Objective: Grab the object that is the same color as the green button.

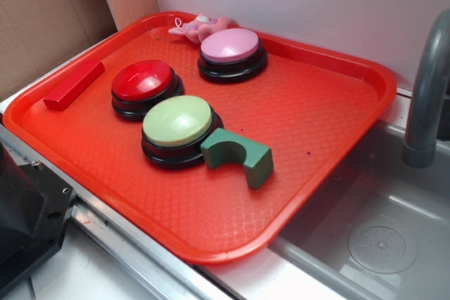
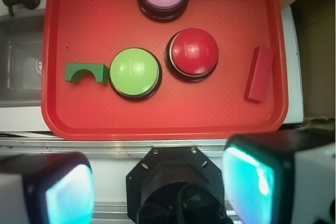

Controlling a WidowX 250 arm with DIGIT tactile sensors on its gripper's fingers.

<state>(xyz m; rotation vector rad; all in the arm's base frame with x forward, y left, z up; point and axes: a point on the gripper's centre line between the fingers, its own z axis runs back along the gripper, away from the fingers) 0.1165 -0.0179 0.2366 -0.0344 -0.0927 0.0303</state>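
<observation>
A small dark teal-green arch block [image 1: 239,154] lies on the red tray [image 1: 323,124], touching the right side of the green button [image 1: 177,121]. In the wrist view the arch block [image 2: 86,73] lies just left of the green button [image 2: 135,72]. My gripper [image 2: 157,187] is open and empty, high above the near edge of the tray [image 2: 157,127], with its two fingers [image 2: 247,179] wide apart. The gripper itself does not show in the exterior view.
A red-topped button [image 1: 144,83], a pink-topped button [image 1: 230,48], a pink plush toy [image 1: 197,29] and a red bar [image 1: 74,84] lie on the tray. A sink [image 1: 380,237] with a grey tap [image 1: 425,96] is at the right. The robot base [image 1: 28,216] stands at the near left.
</observation>
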